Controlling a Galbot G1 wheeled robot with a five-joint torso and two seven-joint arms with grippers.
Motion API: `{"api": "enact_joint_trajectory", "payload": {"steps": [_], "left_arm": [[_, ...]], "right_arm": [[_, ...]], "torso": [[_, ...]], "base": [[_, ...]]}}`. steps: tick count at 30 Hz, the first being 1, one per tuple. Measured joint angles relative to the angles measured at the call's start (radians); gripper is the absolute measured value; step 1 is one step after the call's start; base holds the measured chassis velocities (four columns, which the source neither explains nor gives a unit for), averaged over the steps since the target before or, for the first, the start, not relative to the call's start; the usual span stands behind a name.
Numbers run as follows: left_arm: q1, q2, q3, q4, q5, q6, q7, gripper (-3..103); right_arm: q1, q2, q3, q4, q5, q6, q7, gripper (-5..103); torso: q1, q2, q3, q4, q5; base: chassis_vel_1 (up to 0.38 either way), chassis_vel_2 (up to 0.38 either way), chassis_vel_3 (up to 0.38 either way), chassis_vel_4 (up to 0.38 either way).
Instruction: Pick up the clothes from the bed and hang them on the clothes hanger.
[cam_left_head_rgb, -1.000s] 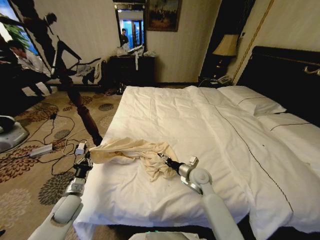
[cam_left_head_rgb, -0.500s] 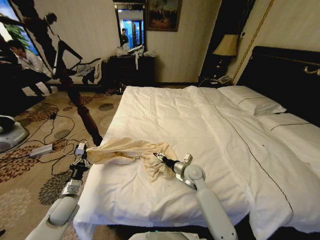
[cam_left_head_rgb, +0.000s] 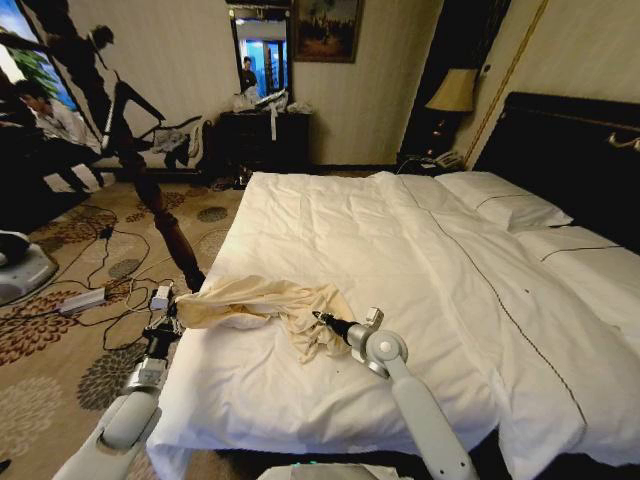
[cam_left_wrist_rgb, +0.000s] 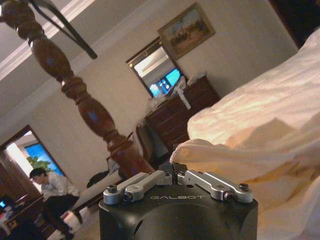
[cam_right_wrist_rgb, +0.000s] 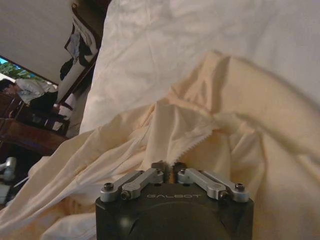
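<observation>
Since 0.5 s ago: right gripper (cam_left_head_rgb: 318, 318) barely moved, jaws closed at the edge of the cream garment (cam_left_head_rgb: 265, 300) on the bed (cam_left_head_rgb: 400, 260); grip on cloth unclear. Left gripper (cam_left_head_rgb: 166, 322) by the bed's corner, jaws closed at the garment's end. Fingertips visible above the wrist housings.

The bed (cam_left_head_rgb: 420, 260) is covered in white matt cloth, creased and soft-looking. On it lies a cream garment (cam_left_head_rgb: 265, 305) of thin, limp fabric, rumpled, with a raw pinked edge in the right wrist view. Beside the bed's near corner stands a turned post (cam_left_head_rgb: 160, 215) of dark, glossy varnished wood. The left gripper (cam_left_wrist_rgb: 173, 172) and right gripper (cam_right_wrist_rgb: 167, 167) have brushed silvery metal links on matt black housings. The floor beyond the post is patterned carpet (cam_left_head_rgb: 60, 330); the headboard (cam_left_head_rgb: 570, 150) looks dark and smooth.
</observation>
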Motion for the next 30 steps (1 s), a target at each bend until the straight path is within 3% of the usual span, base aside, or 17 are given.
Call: {"api": "enact_joint_trajectory", "payload": {"steps": [5, 7, 10, 14, 16, 18, 19, 20, 21, 22, 23, 24, 26, 27, 28, 30], "left_arm": [[0.006, 0.008, -0.010, -0.040, -0.021, 0.013, 0.001, 0], [0.020, 0.045, -0.034, -0.105, -0.077, 0.064, 0.012, 0], [0.036, 0.079, -0.059, -0.155, -0.125, 0.095, 0.013, 0], [0.048, 0.205, -0.144, -0.333, -0.368, 0.200, -0.023, 0], [0.041, 0.221, -0.154, -0.352, -0.403, 0.213, -0.033, 0], [-0.014, 0.316, -0.219, -0.446, -0.599, 0.275, -0.083, 0], [-0.028, 0.341, -0.238, -0.467, -0.655, 0.289, -0.095, 0], [-0.028, 0.341, -0.238, -0.467, -0.655, 0.289, -0.095, 0], [-0.052, 0.403, -0.287, -0.518, -0.785, 0.318, -0.118, 0], [-0.059, 0.444, -0.324, -0.547, -0.853, 0.330, -0.126, 0], [-0.061, 0.477, -0.361, -0.564, -0.904, 0.338, -0.129, 0], [-0.061, 0.477, -0.361, -0.564, -0.904, 0.338, -0.129, 0], [-0.080, 0.582, -0.508, -0.581, -1.096, 0.361, -0.152, 0], [-0.080, 0.582, -0.508, -0.581, -1.096, 0.361, -0.152, 0], [-0.100, 0.613, -0.547, -0.581, -1.167, 0.366, -0.170, 0], [-0.216, 0.705, -0.616, -0.582, -1.387, 0.392, -0.244, 0]], "right_arm": [[-0.013, -0.020, -0.002, 0.040, -0.050, 0.017, -0.015, 2], [-0.023, -0.058, 0.004, 0.108, -0.073, 0.029, -0.013, 0], [-0.032, -0.098, 0.015, 0.159, -0.087, 0.037, -0.010, 0], [-0.068, -0.294, 0.140, 0.329, -0.055, 0.073, -0.013, 0], [-0.072, -0.319, 0.168, 0.352, -0.036, 0.077, -0.012, 0], [-0.089, -0.425, 0.297, 0.443, 0.057, 0.085, -0.005, 0], [-0.097, -0.460, 0.343, 0.470, 0.084, 0.087, -0.005, 0], [-0.097, -0.460, 0.343, 0.470, 0.084, 0.087, -0.005, 0], [-0.115, -0.536, 0.431, 0.529, 0.136, 0.091, -0.004, 0], [-0.127, -0.587, 0.478, 0.568, 0.159, 0.092, -0.004, 0], [-0.141, -0.633, 0.510, 0.604, 0.173, 0.093, -0.005, 0], [-0.141, -0.633, 0.510, 0.604, 0.173, 0.093, -0.005, 0], [-0.178, -0.754, 0.626, 0.675, 0.243, 0.112, -0.002, 0], [-0.178, -0.754, 0.626, 0.675, 0.243, 0.112, -0.002, 0], [-0.179, -0.783, 0.663, 0.681, 0.278, 0.120, 0.005, 0], [-0.147, -0.861, 0.797, 0.684, 0.433, 0.132, 0.018, 0]], "torso": [[0.000, 0.000, 0.000, 0.0000, 0.0001], [0.000, 0.000, 0.000, 0.0001, 0.0000], [0.000, 0.000, 0.000, 0.0001, 0.0003], [0.000, 0.000, 0.000, -0.0002, 0.0002], [0.000, 0.000, 0.000, -0.0002, 0.0001], [0.000, 0.000, 0.000, -0.0003, 0.0005], [0.000, 0.000, 0.000, -0.0002, 0.0003], [0.000, 0.000, 0.000, -0.0002, 0.0003], [0.000, 0.000, 0.000, -0.0004, 0.0003], [0.000, 0.000, 0.000, -0.0002, 0.0003], [0.000, 0.000, 0.000, -0.0003, 0.0004], [0.000, 0.000, 0.000, -0.0003, 0.0004], [0.000, 0.000, 0.000, 0.0000, -0.0004], [0.000, 0.000, 0.000, 0.0000, -0.0004], [0.000, 0.000, 0.000, 0.0002, -0.0003], [0.000, 0.000, 0.000, 0.0002, 0.0001]], "base": [[0.000, 0.000, 0.000, 0.000], [0.000, 0.000, 0.000, 0.000], [0.000, 0.000, 0.000, 0.000], [0.000, 0.000, 0.000, 0.000], [0.000, 0.000, 0.000, 0.000], [0.000, 0.000, 0.000, 0.000], [0.000, 0.000, 0.000, 0.000], [0.000, 0.000, 0.000, 0.000], [0.000, 0.000, 0.000, 0.000], [0.000, 0.000, 0.000, 0.000], [0.000, 0.000, 0.000, 0.000], [0.000, 0.000, 0.000, 0.000], [0.000, 0.000, 0.000, 0.000], [0.000, 0.000, 0.000, 0.000], [0.000, 0.000, 0.000, 0.000], [0.000, 0.000, 0.000, 0.000]]}}
